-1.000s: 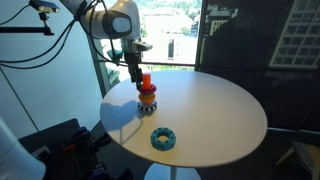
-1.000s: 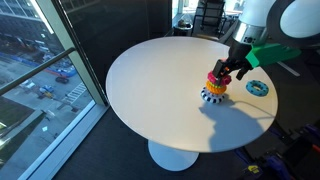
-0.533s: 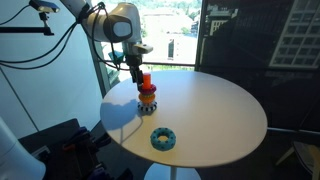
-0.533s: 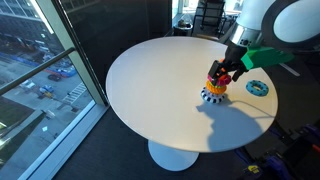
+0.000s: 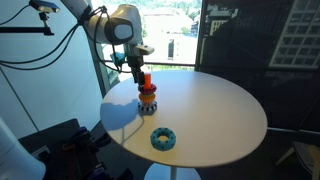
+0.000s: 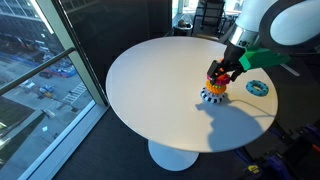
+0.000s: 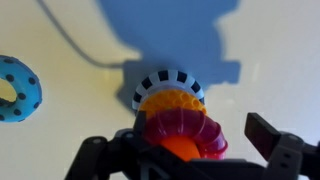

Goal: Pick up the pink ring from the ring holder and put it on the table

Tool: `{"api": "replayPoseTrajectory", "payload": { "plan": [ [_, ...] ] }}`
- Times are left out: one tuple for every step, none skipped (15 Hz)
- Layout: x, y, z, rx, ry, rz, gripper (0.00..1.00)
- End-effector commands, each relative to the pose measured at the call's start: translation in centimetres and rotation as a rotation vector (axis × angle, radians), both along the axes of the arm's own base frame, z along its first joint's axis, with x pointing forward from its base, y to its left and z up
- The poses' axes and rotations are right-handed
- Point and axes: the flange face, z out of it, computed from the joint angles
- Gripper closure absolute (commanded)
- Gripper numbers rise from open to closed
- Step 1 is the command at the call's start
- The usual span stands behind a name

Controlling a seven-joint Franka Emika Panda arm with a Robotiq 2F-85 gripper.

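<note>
Over the ring holder (image 7: 168, 88), wrist view: gripper (image 7: 180, 140) is open. One finger (image 7: 268, 135) stands clear of the pink ring (image 7: 183, 125), the other sits on the opposite side, and I see no contact.
Pink ring: top of the stack and not yet off the peg, with an orange ring under it and the striped base lowest.
Blue ring (image 7: 15, 88): flat on the table (image 7: 70, 130), well apart from the stack, not my target.
Exterior view: gripper (image 5: 138, 76) sits at the top of the ring holder (image 5: 147, 97). I can't read the jaw gap from here.
Change since a second ago: gripper has barely moved. Stack and blue ring (image 5: 162, 138) haven't moved.
Exterior view: gripper (image 6: 222, 74) is right over the pink ring (image 6: 216, 80). It was already over the stack a second ago.
Meaning: my read is the approach is done and the grasp hasn't started.
Next: close on the pink ring, pull straight up the peg, then set it on bare table (image 6: 150, 95).
Risk: a tilted lift could drag the orange ring or tip the holder.
</note>
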Motion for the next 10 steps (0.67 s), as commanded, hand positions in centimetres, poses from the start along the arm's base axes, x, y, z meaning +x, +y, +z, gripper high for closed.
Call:
{"api": "replayPoseTrajectory", "payload": {
  "plan": [
    [0.40, -0.21, 0.09, 0.001, -0.024, -0.020, 0.00],
    [0.44, -0.25, 0.09, 0.000, -0.026, -0.023, 0.00],
    [0.46, -0.29, 0.08, -0.002, -0.028, -0.025, 0.00],
    [0.48, -0.32, 0.05, -0.004, -0.030, -0.026, 0.00],
    [0.50, -0.34, 0.03, -0.006, -0.031, -0.027, 0.00],
    [0.51, -0.37, 0.02, -0.009, -0.032, -0.027, 0.00],
    [0.52, -0.39, 0.02, -0.013, -0.034, -0.028, 0.00],
    [0.52, -0.41, 0.02, -0.018, -0.037, -0.030, 0.00],
    [0.55, -0.40, 0.01, -0.024, -0.039, -0.031, 0.00],
    [0.58, -0.40, 0.02, -0.030, -0.041, -0.031, 0.00]
  ]
}}
